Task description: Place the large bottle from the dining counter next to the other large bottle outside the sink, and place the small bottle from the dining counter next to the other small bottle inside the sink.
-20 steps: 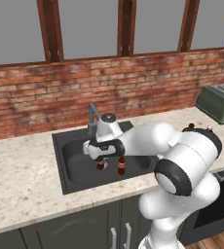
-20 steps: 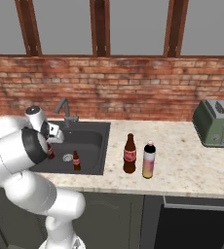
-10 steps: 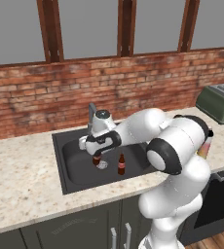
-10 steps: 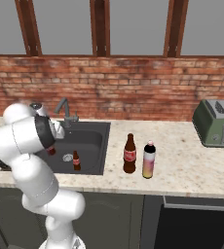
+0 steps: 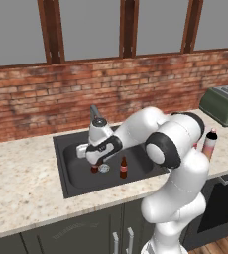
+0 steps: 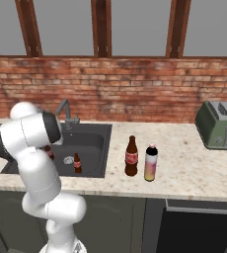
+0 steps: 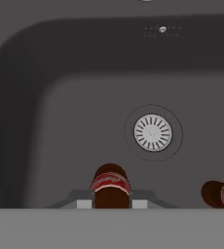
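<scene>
Between the gripper [image 7: 111, 204] fingers, small bottle [image 7: 110, 187].

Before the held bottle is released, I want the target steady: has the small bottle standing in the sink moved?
No. The other small bottle stands upright in the same spot, just right of the drain in the left base view.

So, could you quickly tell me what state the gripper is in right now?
Gripper: shut on the small bottle from the dining counter, held over the sink near the drain.
</scene>
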